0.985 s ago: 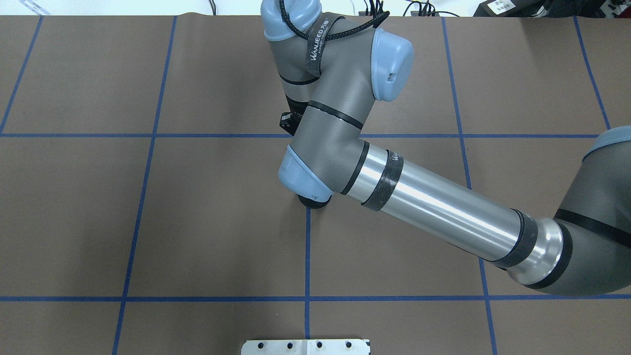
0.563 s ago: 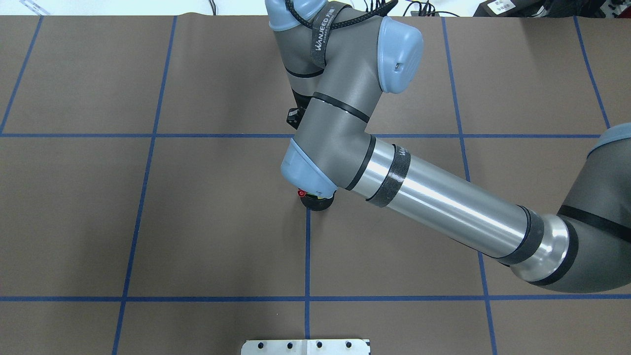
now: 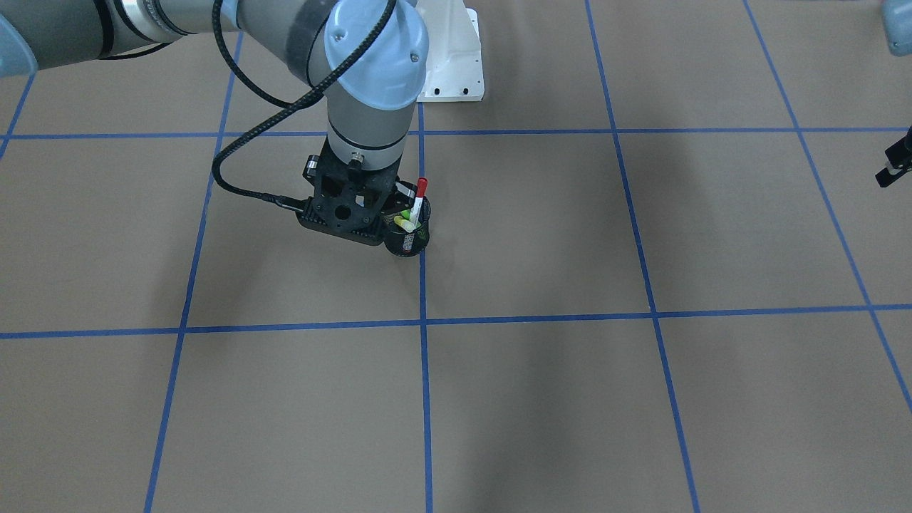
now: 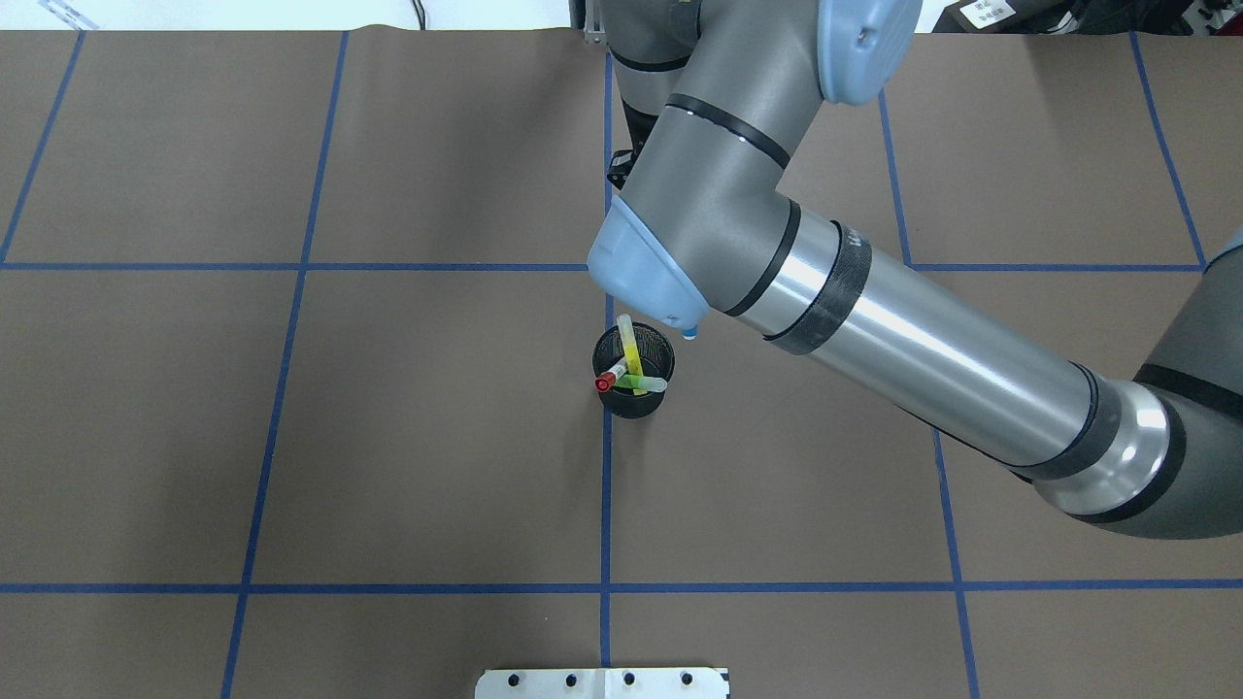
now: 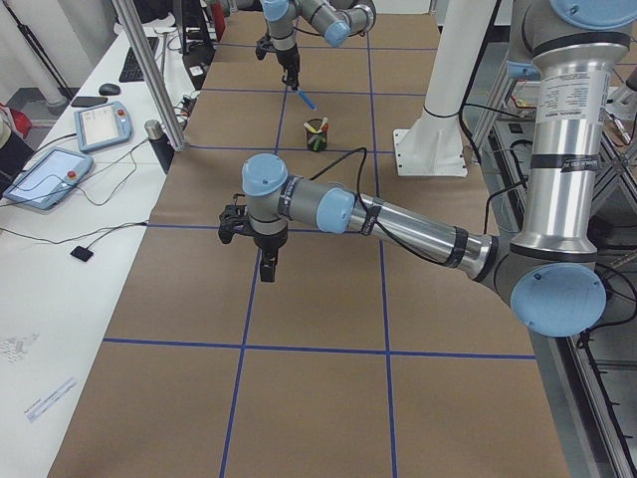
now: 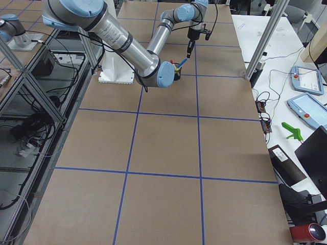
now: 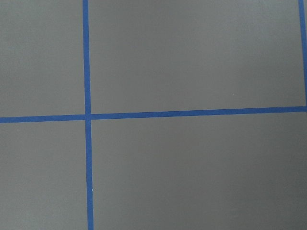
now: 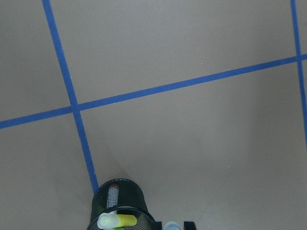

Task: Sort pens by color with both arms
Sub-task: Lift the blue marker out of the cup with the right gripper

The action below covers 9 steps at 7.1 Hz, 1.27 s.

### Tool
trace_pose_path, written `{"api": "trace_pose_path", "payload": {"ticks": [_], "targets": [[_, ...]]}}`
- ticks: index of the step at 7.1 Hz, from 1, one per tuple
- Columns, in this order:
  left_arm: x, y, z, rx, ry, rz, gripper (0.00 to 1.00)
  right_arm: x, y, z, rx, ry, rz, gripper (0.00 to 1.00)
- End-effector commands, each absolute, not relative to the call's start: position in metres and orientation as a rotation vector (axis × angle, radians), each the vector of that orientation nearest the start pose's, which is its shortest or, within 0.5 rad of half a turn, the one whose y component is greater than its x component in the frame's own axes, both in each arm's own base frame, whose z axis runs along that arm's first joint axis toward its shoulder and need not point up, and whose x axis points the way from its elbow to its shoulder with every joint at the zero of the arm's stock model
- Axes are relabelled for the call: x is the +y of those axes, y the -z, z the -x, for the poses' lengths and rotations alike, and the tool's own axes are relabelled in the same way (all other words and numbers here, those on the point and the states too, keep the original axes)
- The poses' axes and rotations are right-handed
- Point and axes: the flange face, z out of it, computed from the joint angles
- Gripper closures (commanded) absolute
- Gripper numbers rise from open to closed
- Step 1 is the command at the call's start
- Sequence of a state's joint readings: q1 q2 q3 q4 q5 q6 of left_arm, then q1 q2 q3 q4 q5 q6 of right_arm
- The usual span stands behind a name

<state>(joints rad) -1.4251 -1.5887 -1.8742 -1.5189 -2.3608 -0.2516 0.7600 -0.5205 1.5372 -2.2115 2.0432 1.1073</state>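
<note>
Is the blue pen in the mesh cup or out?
Out. The blue pen hangs tilted above the mesh cup, gripped by the right pincer; the red-capped pen, yellow pen and green pen stand inside.

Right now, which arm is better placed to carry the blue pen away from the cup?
Right. The right gripper holds the blue pen just above the black cup. The left gripper hovers over bare table, far from the cup.

Brown table [image 4: 388, 437], blue grid [image 4: 606, 505]; black mesh cup [image 4: 631, 406]; yellow pen [image 4: 630, 349]; blue pen [image 5: 307, 100].
</note>
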Motion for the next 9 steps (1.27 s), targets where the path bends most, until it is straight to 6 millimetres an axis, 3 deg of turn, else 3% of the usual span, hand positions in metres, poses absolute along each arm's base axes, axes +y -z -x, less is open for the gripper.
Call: {"api": "trace_pose_path", "payload": {"ticks": [1, 2, 3, 5, 6, 7, 9], "targets": [[-0.498, -0.504, -0.010, 0.820, -0.007, -0.096, 0.00, -0.569, -0.141, 0.413, -0.496, -0.112, 0.191, 0.79], [-0.498, -0.504, -0.010, 0.820, -0.007, -0.096, 0.00, -0.581, -0.180, 0.395, -0.466, -0.091, 0.278, 0.79], [-0.496, -0.494, -0.011, 0.820, -0.008, -0.092, 0.00, -0.598, -0.205, 0.368, -0.461, -0.096, 0.346, 0.79], [-0.497, -0.482, -0.014, 0.821, -0.020, -0.080, 0.00, -0.646, -0.256, 0.336, -0.513, -0.101, 0.467, 0.79], [-0.498, -0.478, -0.014, 0.821, -0.020, -0.079, 0.00, -0.671, -0.281, 0.328, -0.540, -0.039, 0.451, 0.79], [-0.499, -0.475, -0.012, 0.822, -0.018, -0.086, 0.00, -0.685, -0.306, 0.333, -0.552, -0.021, 0.455, 0.79], [-0.497, -0.471, -0.012, 0.821, -0.019, -0.092, 0.00, -0.686, -0.311, 0.341, -0.582, 0.036, 0.467, 0.79]]}}
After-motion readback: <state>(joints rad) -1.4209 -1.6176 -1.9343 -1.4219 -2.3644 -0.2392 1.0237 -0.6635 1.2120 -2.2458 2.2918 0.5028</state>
